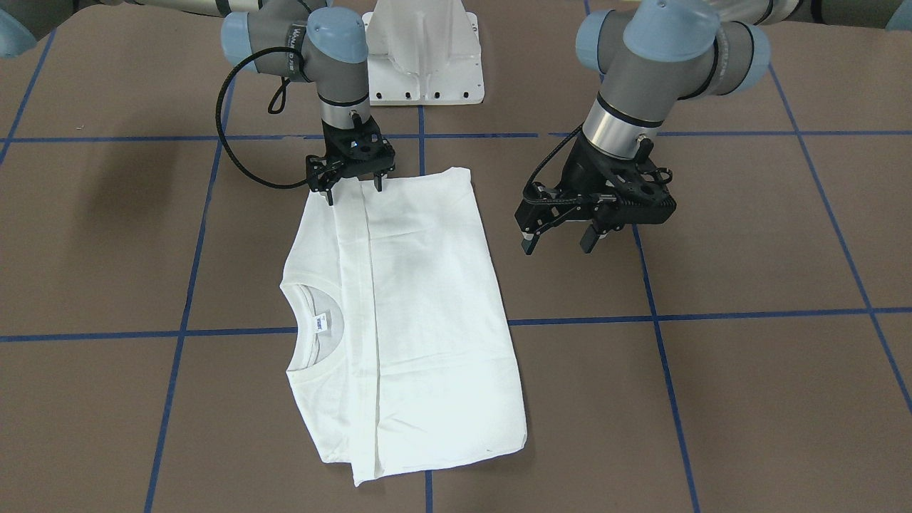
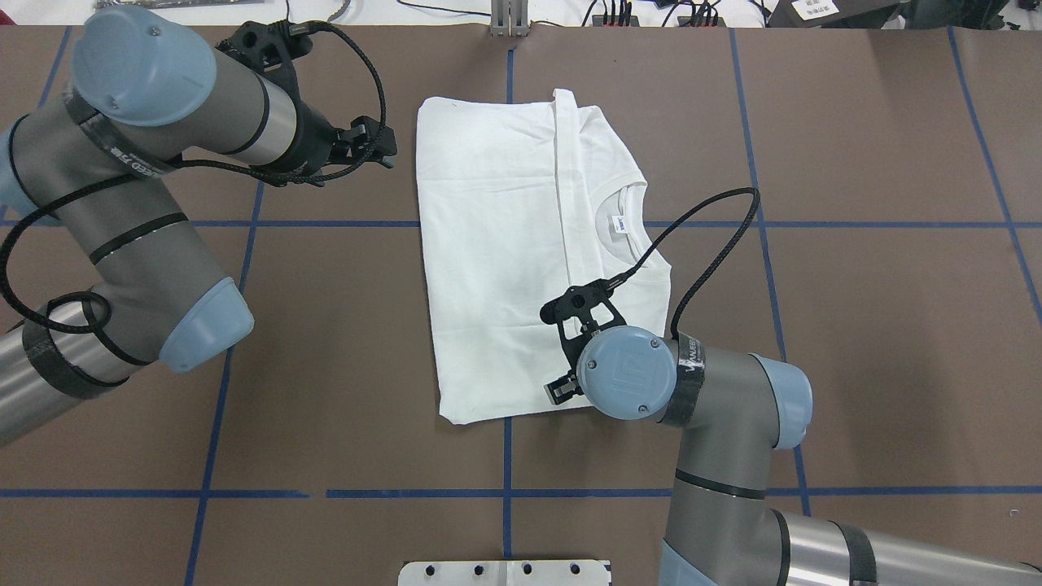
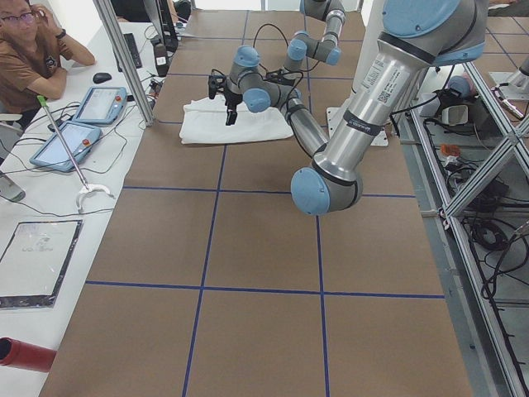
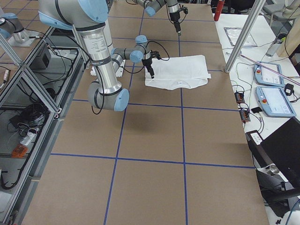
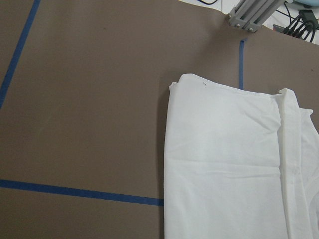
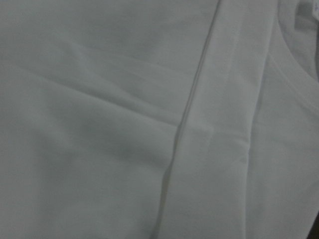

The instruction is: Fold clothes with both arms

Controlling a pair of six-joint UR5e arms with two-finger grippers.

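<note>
The white long-sleeved T-shirt (image 1: 427, 306) lies folded lengthwise on the brown table, with its collar and neck label (image 1: 320, 324) facing up; small dark text shows on the label. It also shows in the overhead view (image 2: 496, 244). My right gripper (image 1: 354, 189) is open, its fingertips down on the shirt's edge nearest the robot base, astride a fold line. In the overhead view my wrist mostly hides it (image 2: 570, 382). My left gripper (image 1: 559, 244) is open and empty. It hovers above bare table beside the shirt's long folded side. The left wrist view shows a shirt corner (image 5: 224, 149).
The white pedestal base (image 1: 424, 57) stands at the robot's side of the table, just behind the shirt. Blue tape lines (image 1: 712, 313) cross the brown table. An operator (image 3: 29, 50) and tablets (image 3: 83, 116) are on a side bench past the table's far edge.
</note>
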